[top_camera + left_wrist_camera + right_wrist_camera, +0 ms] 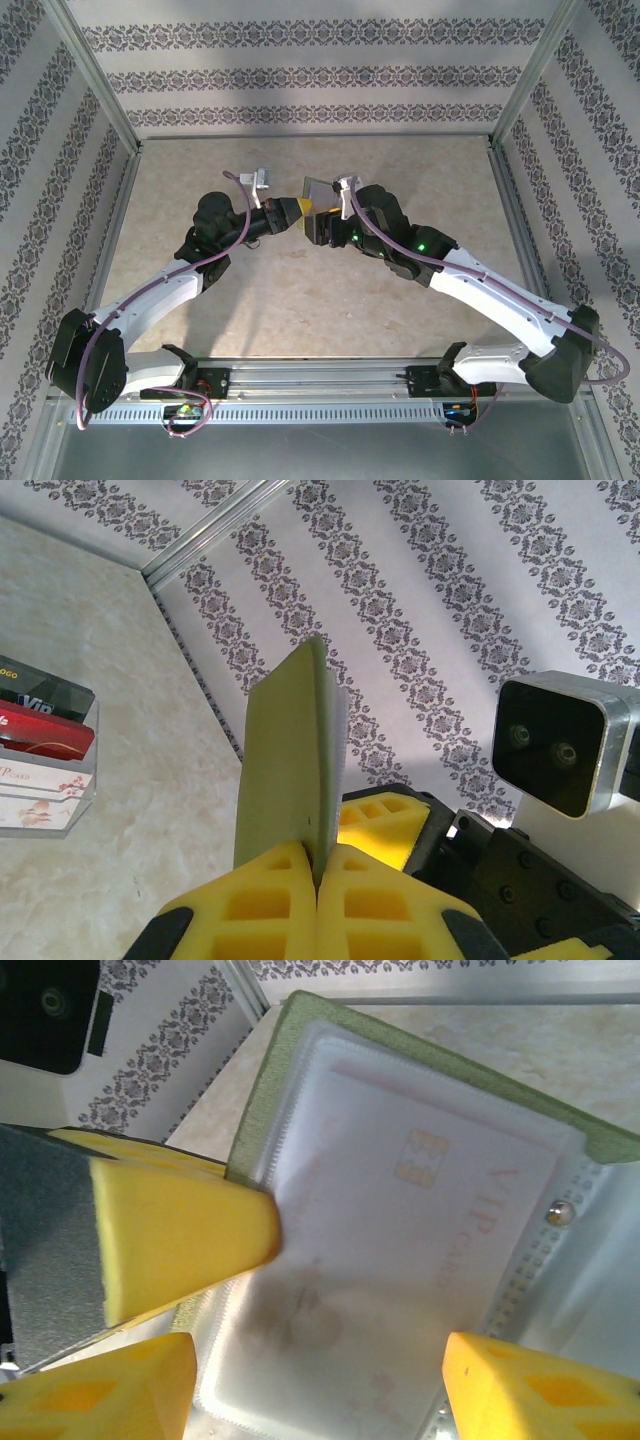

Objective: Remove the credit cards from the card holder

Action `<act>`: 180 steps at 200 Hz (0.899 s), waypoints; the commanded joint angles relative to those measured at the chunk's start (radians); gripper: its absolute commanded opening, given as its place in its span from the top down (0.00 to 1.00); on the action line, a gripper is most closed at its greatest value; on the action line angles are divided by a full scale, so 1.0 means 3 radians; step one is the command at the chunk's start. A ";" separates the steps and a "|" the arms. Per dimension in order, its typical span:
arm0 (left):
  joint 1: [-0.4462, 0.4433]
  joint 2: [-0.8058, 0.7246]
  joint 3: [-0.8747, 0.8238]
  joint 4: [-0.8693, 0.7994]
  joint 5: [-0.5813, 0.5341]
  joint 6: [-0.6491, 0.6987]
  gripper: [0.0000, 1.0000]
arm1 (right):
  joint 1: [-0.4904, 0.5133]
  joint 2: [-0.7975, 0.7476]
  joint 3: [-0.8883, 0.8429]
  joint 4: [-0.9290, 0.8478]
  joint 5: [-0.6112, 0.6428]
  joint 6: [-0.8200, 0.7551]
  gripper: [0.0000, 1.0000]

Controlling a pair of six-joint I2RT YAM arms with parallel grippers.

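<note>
Low at the left of your left wrist view, a small row of dark, red and white plastic credit cards (45,735) stands in a clear plastic box on the beige marbled table (150,810), apart from the arms.

Your left gripper (315,865) has its yellow jaws pressed fully together on one edge of the olive-green bifold card holder (285,750). It holds the holder off the table and standing on edge, probably so the open inside faces the other arm.

In the right wrist view you can see that inside. It is a paler lining with clear plastic pockets, and one silvery-white card with a chip and faint "VIP" lettering (430,1220) sits under the film.

Your right gripper (320,1380) sits just beside that pocket with its jaws well apart and nothing in them. You look set to pinch that card next.
</note>
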 commanded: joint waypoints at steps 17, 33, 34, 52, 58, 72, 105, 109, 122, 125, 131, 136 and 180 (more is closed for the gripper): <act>-0.0033 -0.0057 0.0046 0.0374 0.0114 -0.0107 1.00 | 0.0013 -0.0014 -0.0019 -0.0173 0.0335 -0.0100 0.32; -0.0035 -0.0063 0.0058 0.0382 0.0138 -0.0123 1.00 | 0.0017 0.0011 -0.0019 -0.0173 0.0340 -0.0108 0.32; -0.0032 -0.0061 0.0058 0.0385 0.0138 -0.0123 1.00 | 0.0017 0.0012 -0.0018 -0.0174 0.0340 -0.0112 0.32; -0.0037 -0.0056 0.0060 0.0393 0.0144 -0.0138 1.00 | 0.0016 0.0045 0.0003 -0.0161 0.0309 -0.0120 0.31; -0.0037 -0.0054 0.0060 0.0393 0.0139 -0.0139 1.00 | 0.0019 0.0057 0.0010 -0.0151 0.0289 -0.0122 0.31; -0.0035 -0.0053 0.0057 0.0402 0.0132 -0.0153 1.00 | 0.0026 0.0092 0.0033 -0.0135 0.0273 -0.0134 0.32; -0.0034 -0.0050 0.0076 0.0449 0.0168 -0.0180 1.00 | 0.0018 0.0140 0.0057 -0.0221 0.0451 -0.0114 0.46; -0.0037 -0.0053 0.0075 0.0444 0.0169 -0.0180 1.00 | 0.0010 0.0133 0.0050 -0.0224 0.0460 -0.0108 0.48; -0.0034 -0.0056 0.0073 0.0437 0.0174 -0.0174 1.00 | -0.0004 0.0104 0.0026 -0.0217 0.0482 -0.0087 0.53; -0.0039 -0.0057 0.0073 0.0434 0.0174 -0.0175 1.00 | -0.0008 0.0096 0.0020 -0.0211 0.0490 -0.0084 0.54; -0.0034 -0.0057 0.0073 0.0434 0.0178 -0.0172 1.00 | -0.0013 0.0077 0.0006 -0.0206 0.0498 -0.0078 0.57; -0.0035 -0.0058 0.0067 0.0434 0.0180 -0.0174 1.00 | -0.0018 0.0062 -0.0005 -0.0200 0.0508 -0.0072 0.58; -0.0034 -0.0061 0.0063 0.0399 0.0210 -0.0170 1.00 | -0.0066 -0.0029 -0.0091 -0.0175 0.0565 -0.0023 0.76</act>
